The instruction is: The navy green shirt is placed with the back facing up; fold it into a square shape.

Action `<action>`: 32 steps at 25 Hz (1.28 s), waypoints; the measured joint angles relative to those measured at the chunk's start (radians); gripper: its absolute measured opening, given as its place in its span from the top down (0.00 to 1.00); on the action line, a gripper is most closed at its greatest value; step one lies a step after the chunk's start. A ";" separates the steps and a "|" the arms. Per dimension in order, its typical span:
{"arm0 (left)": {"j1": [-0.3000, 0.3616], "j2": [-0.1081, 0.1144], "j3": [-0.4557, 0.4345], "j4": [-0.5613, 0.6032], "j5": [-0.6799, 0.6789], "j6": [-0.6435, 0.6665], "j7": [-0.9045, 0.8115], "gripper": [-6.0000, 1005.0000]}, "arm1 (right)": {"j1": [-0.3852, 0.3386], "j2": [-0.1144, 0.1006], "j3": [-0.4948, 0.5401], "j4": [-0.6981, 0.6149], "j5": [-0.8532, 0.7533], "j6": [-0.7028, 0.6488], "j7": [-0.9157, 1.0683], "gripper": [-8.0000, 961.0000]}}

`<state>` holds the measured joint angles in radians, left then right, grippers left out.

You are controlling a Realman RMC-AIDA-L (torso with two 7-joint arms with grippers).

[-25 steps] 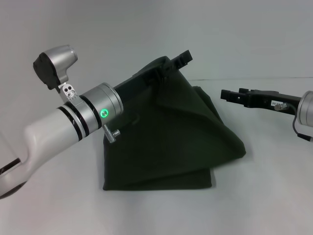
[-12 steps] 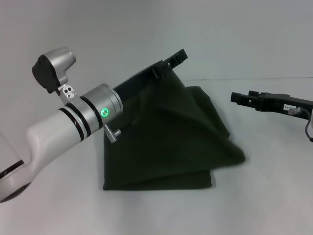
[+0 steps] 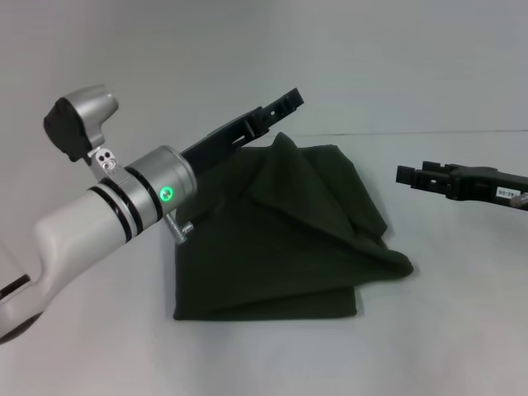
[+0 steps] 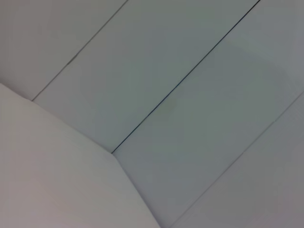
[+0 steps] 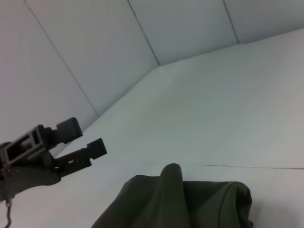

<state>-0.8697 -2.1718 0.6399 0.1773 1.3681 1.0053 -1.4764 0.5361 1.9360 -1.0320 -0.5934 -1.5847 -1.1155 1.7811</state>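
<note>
navy green shirt [image 3: 280, 239] lies folded at frame centre, peak slumping. left gripper [image 3: 276, 106] above it, fingers spread, empty. right gripper [image 3: 412, 175] at right edge, open, moving. risk: loose peak collapses, skewing square.

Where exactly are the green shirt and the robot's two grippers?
navy green shirt [image 3: 289, 247], head view, middle of the folded cloth.
left gripper [image 3: 289, 100], head view, between its black fingertips.
right gripper [image 3: 403, 174], head view, at its black fingertips.
</note>
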 joint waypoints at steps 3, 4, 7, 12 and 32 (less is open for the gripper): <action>0.035 0.002 0.002 0.021 0.005 0.040 -0.002 0.13 | 0.000 -0.007 0.004 0.000 -0.017 -0.022 0.001 0.22; 0.046 0.002 0.003 0.029 0.007 0.057 -0.002 0.13 | 0.004 -0.007 0.004 0.000 -0.032 -0.028 0.004 0.22; 0.126 0.004 0.026 0.085 0.013 0.165 -0.002 0.13 | 0.027 -0.005 0.006 -0.001 -0.099 -0.045 0.018 0.22; 0.267 0.006 0.122 0.226 0.041 0.334 -0.004 0.13 | 0.073 0.010 0.001 -0.004 -0.203 -0.067 0.030 0.22; 0.428 -0.001 0.109 0.288 0.327 0.529 0.153 0.13 | 0.195 0.153 -0.089 -0.211 -0.627 0.031 0.119 0.28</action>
<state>-0.4422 -2.1724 0.7493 0.4655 1.6950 1.5344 -1.3237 0.7312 2.0885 -1.1213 -0.8047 -2.2119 -1.0849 1.9003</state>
